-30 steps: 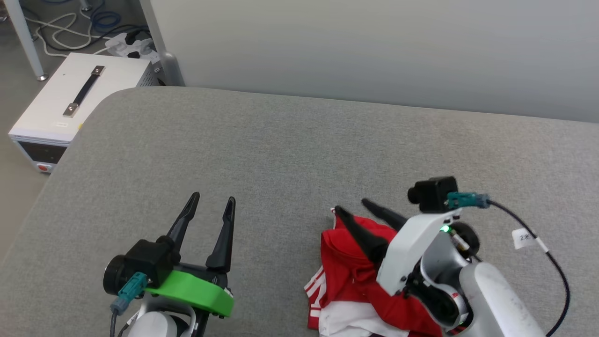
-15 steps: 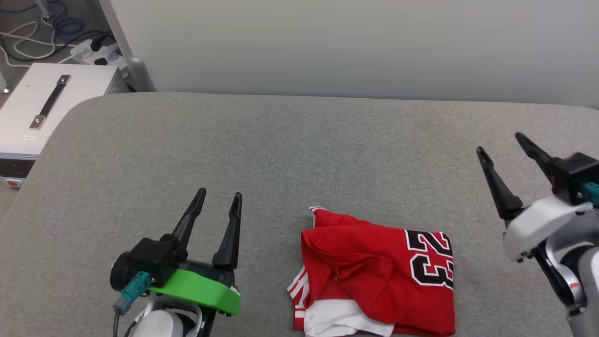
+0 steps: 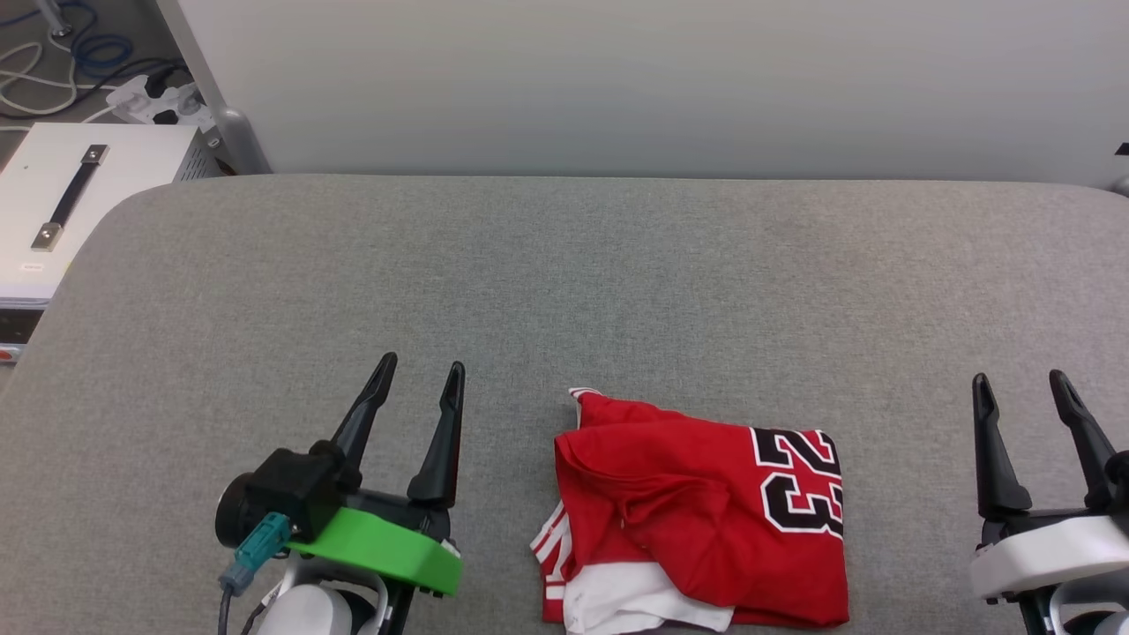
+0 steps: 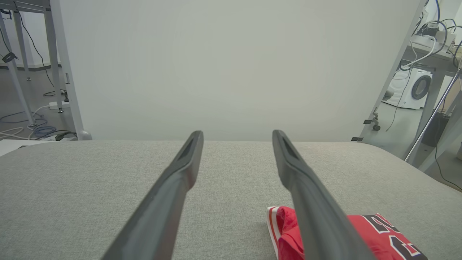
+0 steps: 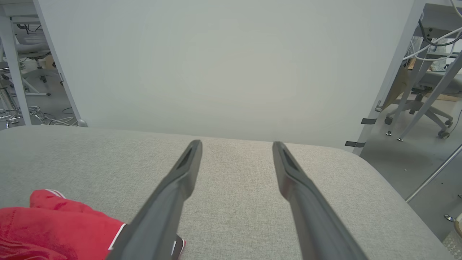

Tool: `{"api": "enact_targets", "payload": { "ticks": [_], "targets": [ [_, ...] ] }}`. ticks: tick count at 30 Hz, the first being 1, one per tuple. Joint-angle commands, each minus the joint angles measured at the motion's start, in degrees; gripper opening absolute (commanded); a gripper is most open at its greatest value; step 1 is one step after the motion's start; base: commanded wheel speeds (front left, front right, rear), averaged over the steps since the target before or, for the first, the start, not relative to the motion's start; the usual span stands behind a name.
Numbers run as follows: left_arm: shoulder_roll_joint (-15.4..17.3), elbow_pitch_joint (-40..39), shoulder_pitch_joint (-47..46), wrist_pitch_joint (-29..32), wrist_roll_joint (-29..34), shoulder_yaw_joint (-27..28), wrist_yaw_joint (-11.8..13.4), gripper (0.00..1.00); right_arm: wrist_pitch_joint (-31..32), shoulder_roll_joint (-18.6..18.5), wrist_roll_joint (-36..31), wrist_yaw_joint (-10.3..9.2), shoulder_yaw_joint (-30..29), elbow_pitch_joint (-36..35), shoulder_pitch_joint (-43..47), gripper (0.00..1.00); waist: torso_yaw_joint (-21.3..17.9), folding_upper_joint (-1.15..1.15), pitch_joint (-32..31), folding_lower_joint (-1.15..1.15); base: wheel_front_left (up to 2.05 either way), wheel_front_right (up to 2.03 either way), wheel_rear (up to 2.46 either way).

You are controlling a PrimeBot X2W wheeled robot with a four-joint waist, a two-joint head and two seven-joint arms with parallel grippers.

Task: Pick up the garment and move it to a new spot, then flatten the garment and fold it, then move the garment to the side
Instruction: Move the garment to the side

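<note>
A: What takes up most of the scene?
B: A broad table [image 3: 564,265] covered in grey cloth, with rounded corners. A plain pale panel [image 3: 635,79] stands behind its far edge.
A: And off the table?
B: On the floor past the far left corner sits a white box [image 3: 62,203] with a dark strap handle on top. It may be a piece of equipment, but the frame cuts it off, so I can't say. Cables [image 3: 88,57] and a white power strip [image 3: 154,101] lie beyond it.
A: Where is the garment?
B: The garment [image 3: 697,520] lies on the table close to the near edge, folded into a rough rectangle. It is between the two grippers, touching neither and nearer the left one. Its left half is rumpled and its right half lies flatter.
A: And the grippers?
B: The left gripper [image 3: 422,362], on a green mount, is poised just left of the garment, its jaws spread wide and holding nothing. The right gripper [image 3: 1020,377], at the lower right, is well clear of the cloth, its jaws likewise parted and empty. In each wrist view the two dark fingers point toward the panel, with mostly bare table between them.
A: Any small details?
B: A black "23" [image 3: 798,481] outlined in white sits on the garment's right side. A white sleeve [image 3: 617,604] with red-and-white striped trim [image 3: 549,547] pokes out at the lower left corner.
</note>
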Motion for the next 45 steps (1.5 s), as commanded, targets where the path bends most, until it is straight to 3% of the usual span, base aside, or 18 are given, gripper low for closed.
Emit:
{"api": "enact_targets", "payload": {
  "ticks": [1, 15, 21, 25, 29, 32, 36, 40, 45],
  "targets": [
    [-0.18, -0.18, 1.29, -0.33, -0.49, -0.12, -0.18, 1.0, -0.96, 0.65, -0.74, -0.05, -0.02, 0.14, 0.7, 1.0, -0.01, 0.0, 0.09, 0.0, 0.0, 0.0, 0.0],
    [-0.64, 0.61, 1.73, -0.33, -0.01, -0.25, -0.18, 1.0, -3.31, 2.58, -0.81, -0.05, 0.79, 3.52, 1.14, 1.0, 0.72, 0.0, -0.05, 0.0, 0.0, 0.0, 0.0],
    [-0.64, 0.45, 1.57, -0.33, 0.12, -0.32, -0.18, 1.0, 0.32, 2.09, -0.03, -0.05, 1.75, 3.56, 0.99, 1.0, 1.07, 0.0, 0.16, 0.0, 0.0, 0.0, 0.0],
    [-0.43, 0.51, 1.47, -0.33, 0.18, -0.63, -0.18, 1.0, 10.96, 0.97, 4.34, -0.05, 3.9, 2.01, 0.38, 1.0, 1.39, 0.0, 0.48, 0.0, 0.0, 0.0, 0.0],
    [-0.34, 0.49, 1.1, -0.33, 0.26, -0.78, -0.18, 1.0, 26.62, -1.25, 8.52, -0.05, 5.54, -0.67, -0.53, 1.0, 1.79, 0.0, 1.38, 0.0, 0.0, 0.0, 0.0],
    [-0.42, 0.39, 0.49, -0.33, 0.38, -1.09, -0.18, 1.0, 39.96, -0.91, 12.04, -0.05, 5.17, -2.28, -1.35, 1.0, 2.21, 0.0, 2.6, 0.0, 0.0, 0.0, 0.0],
    [-0.47, 0.48, -0.87, -0.33, 0.54, -1.91, -0.18, 1.0, 52.39, -1.04, 12.6, -0.05, 4.51, -3.89, -3.23, 1.0, 3.34, 0.0, 4.87, 0.0, 0.0, 0.0, 0.0],
    [-0.57, 0.51, -2.33, -0.33, 0.55, -2.57, -0.18, 1.0, 59.39, -0.33, 12.08, -0.05, 3.37, -3.04, -5.2, 1.0, 4.79, 0.0, 7.06, 0.0, 0.0, 0.0, 0.0],
    [-0.73, 0.77, -3.59, -0.33, 0.48, -2.86, -0.18, 1.0, 63.12, 1.33, 11.98, -0.05, 3.22, -0.66, -6.51, 1.0, 6.6, 0.0, 8.8, 0.0, 0.0, 0.0, 0.0]
  ]
}}
